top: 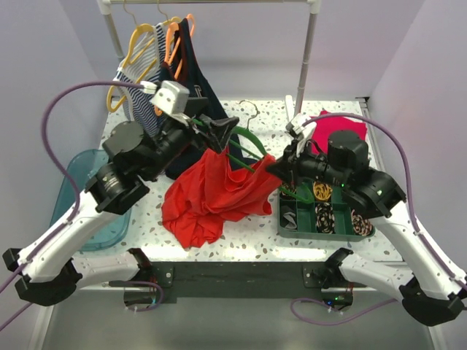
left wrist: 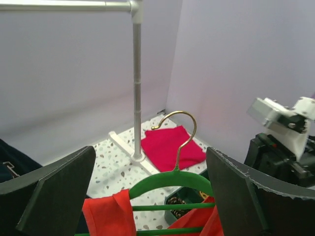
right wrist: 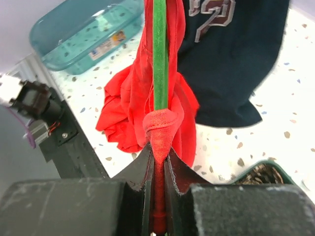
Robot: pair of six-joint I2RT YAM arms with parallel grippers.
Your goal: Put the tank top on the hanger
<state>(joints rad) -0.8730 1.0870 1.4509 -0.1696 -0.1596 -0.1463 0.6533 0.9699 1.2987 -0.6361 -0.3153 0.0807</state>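
Observation:
The red-orange tank top (top: 211, 193) hangs crumpled from the green hanger (top: 246, 144), which is held tilted above the table. In the left wrist view the hanger (left wrist: 170, 183) with its metal hook (left wrist: 181, 132) sits between my wide-apart fingers (left wrist: 54, 196), and one red strap (left wrist: 108, 214) lies over its left shoulder. My left gripper (top: 221, 133) is open around the hanger's top and grips nothing. My right gripper (top: 279, 169) is shut on the tank top's other strap (right wrist: 160, 132), bunched over the end of the hanger's arm (right wrist: 159, 54).
A clothes rack (top: 308, 58) at the back carries orange and yellow hangers (top: 139, 44) and a navy tank top (right wrist: 231, 54). A folded magenta cloth (top: 337, 126) lies back right. A green organiser tray (top: 321, 217) sits under the right arm. A teal bin (top: 87, 197) stands left.

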